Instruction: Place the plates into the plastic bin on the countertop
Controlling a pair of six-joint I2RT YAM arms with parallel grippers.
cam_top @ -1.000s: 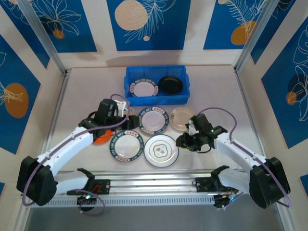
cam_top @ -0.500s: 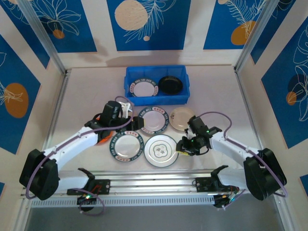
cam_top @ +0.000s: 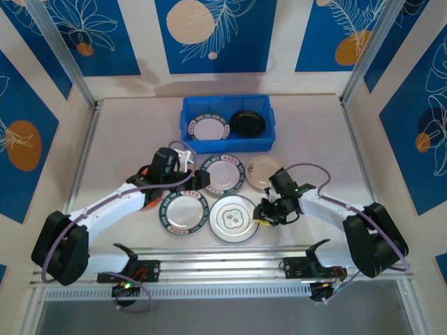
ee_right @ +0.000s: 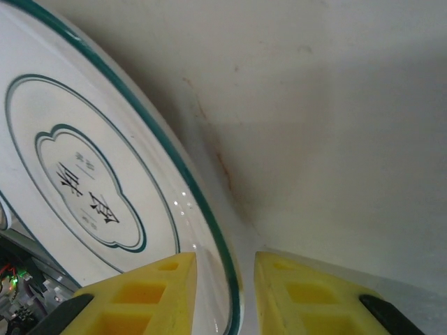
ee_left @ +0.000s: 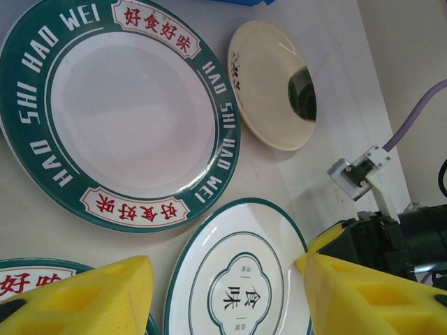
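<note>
Two plates lie in the blue bin (cam_top: 227, 144) at the far side of the counter (cam_top: 126, 139), and the rest lie loose near the arms. Your right gripper (ee_right: 223, 264) straddles the right rim of the thin-rimmed white plate (ee_right: 84, 188), fingers narrowly apart and not yet pinching. Sink low enough for the outer finger to catch under the lip, then close gently. Your left gripper (ee_left: 223, 265) hangs wide open over neighbouring plates.

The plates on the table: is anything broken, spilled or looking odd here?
Nothing is broken or spilled. The one blemish is a faint reddish-brown streak on the countertop, beside the thin-rimmed plate whose edge sits between the fingers of the right gripper.
</note>
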